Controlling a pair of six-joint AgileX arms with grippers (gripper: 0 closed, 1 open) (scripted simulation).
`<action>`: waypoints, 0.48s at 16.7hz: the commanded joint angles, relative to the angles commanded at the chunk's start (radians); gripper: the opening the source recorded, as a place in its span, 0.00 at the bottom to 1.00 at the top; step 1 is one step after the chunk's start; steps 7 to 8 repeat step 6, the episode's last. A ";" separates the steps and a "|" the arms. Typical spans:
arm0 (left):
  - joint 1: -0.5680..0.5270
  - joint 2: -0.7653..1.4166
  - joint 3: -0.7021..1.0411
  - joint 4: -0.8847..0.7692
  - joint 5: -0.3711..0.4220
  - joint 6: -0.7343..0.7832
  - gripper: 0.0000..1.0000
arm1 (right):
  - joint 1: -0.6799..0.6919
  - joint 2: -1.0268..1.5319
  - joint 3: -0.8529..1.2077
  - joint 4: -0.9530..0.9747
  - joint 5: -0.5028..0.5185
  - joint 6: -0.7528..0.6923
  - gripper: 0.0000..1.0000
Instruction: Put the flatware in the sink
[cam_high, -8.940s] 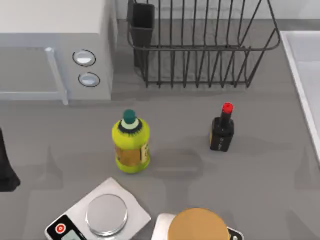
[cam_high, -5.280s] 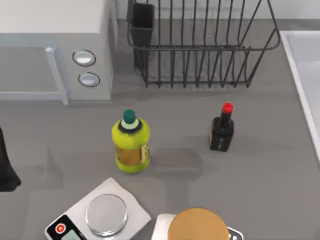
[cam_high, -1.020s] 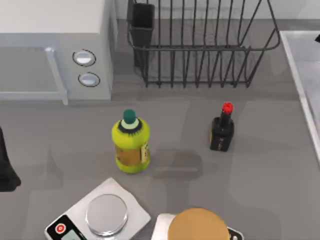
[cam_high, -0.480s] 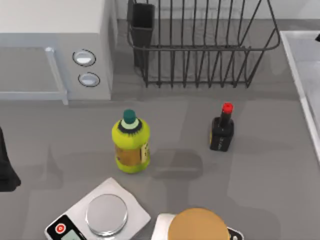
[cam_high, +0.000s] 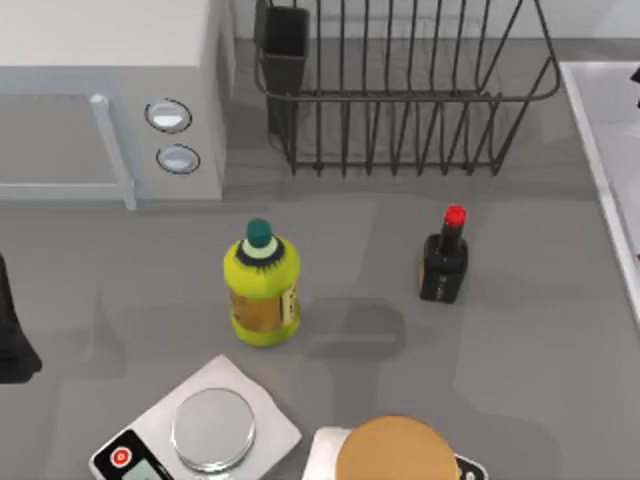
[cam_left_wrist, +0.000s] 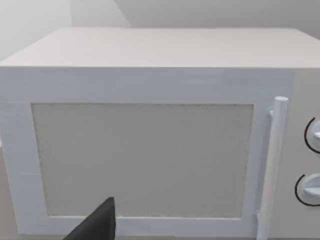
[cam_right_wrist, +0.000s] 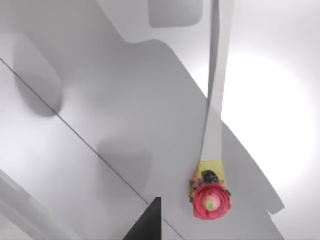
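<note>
The flatware (cam_right_wrist: 214, 120) is a long pale grey piece with a yellow band and a red rose at its near end. In the right wrist view it shows over the pale sink (cam_right_wrist: 90, 115), a little to the side of the dark tip of my right gripper (cam_right_wrist: 148, 221); I cannot tell whether it is held. From above, the sink (cam_high: 590, 140) lies along the table's right edge, and a dark bit of my right arm (cam_high: 637, 86) pokes in over it. My left gripper (cam_left_wrist: 96, 226) is parked at the far left, facing the microwave.
A white microwave (cam_high: 100, 90) stands at the back left and a black wire dish rack (cam_high: 400, 100) at the back middle. On the table are a yellow-green bottle (cam_high: 262, 285), a small dark bottle with a red cap (cam_high: 444, 258), a kitchen scale (cam_high: 200, 430) and a tan round lid (cam_high: 395, 450).
A dark bit of my right arm has come in at the top view's right edge over the sink and crept slightly downward. The left arm and the table's objects have not moved.
</note>
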 joint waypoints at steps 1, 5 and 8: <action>0.000 0.000 0.000 0.000 0.000 0.000 1.00 | 0.000 0.000 0.000 0.000 0.000 0.000 1.00; 0.000 0.000 0.000 0.000 0.000 0.000 1.00 | 0.000 0.000 0.000 0.000 0.000 0.000 1.00; 0.000 0.000 0.000 0.000 0.000 0.000 1.00 | 0.000 0.000 0.000 0.000 0.000 0.000 1.00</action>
